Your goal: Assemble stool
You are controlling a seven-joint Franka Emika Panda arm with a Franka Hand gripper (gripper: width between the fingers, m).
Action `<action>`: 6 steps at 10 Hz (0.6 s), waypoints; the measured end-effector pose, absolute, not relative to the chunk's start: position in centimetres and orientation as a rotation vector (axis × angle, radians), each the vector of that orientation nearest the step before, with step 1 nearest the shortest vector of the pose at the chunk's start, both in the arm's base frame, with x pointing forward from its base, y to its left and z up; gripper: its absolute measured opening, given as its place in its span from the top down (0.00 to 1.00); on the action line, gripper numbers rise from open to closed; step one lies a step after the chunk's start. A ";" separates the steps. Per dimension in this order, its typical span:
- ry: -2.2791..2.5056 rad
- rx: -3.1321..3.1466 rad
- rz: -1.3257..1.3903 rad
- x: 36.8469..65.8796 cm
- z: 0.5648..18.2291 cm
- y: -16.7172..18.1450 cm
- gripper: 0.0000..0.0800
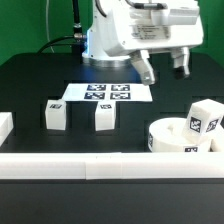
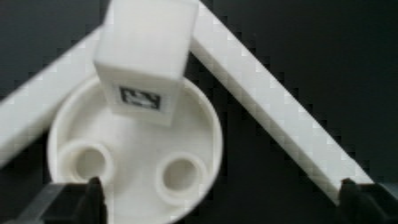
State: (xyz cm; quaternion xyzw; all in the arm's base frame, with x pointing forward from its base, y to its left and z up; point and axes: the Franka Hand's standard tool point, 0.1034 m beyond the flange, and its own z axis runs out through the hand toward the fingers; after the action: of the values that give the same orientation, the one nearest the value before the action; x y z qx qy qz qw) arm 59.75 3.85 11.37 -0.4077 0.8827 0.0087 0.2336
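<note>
The round white seat (image 1: 176, 136) lies at the exterior view's right, by the front rail. In the wrist view the seat (image 2: 134, 140) shows two holes. One blocky leg (image 1: 205, 118) with a tag stands at the seat's rim; in the wrist view this leg (image 2: 146, 50) overlaps the rim. I cannot tell whether it rests in the seat or against it. Two more legs (image 1: 55, 113) (image 1: 103, 117) stand apart on the black table. My gripper (image 1: 163, 66) hangs above the table, open and empty. In the wrist view my gripper (image 2: 217, 205) has its jaws wide apart over the seat's edge.
The marker board (image 1: 105, 93) lies flat behind the two loose legs. A long white rail (image 1: 100, 165) runs along the front, and a short piece (image 1: 5, 125) sits at the exterior view's left. In the wrist view two rails (image 2: 285, 100) (image 2: 45, 90) meet in a corner behind the seat.
</note>
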 end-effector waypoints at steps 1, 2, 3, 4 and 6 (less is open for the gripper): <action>2.405 -1.172 0.006 59.5 11.3 2.4 0.19; 2.364 -1.256 -0.036 59.4 11.3 0.6 0.19; 2.345 -1.292 -0.062 59.4 11.3 -0.9 0.19; 2.346 -1.291 -0.062 59.4 11.3 -1.0 0.19; 2.342 -1.299 -0.063 59.4 11.2 -0.9 0.19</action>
State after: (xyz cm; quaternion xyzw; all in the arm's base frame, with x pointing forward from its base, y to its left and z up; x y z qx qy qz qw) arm 59.40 -0.86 11.22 -0.4721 0.8509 -0.0227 0.2293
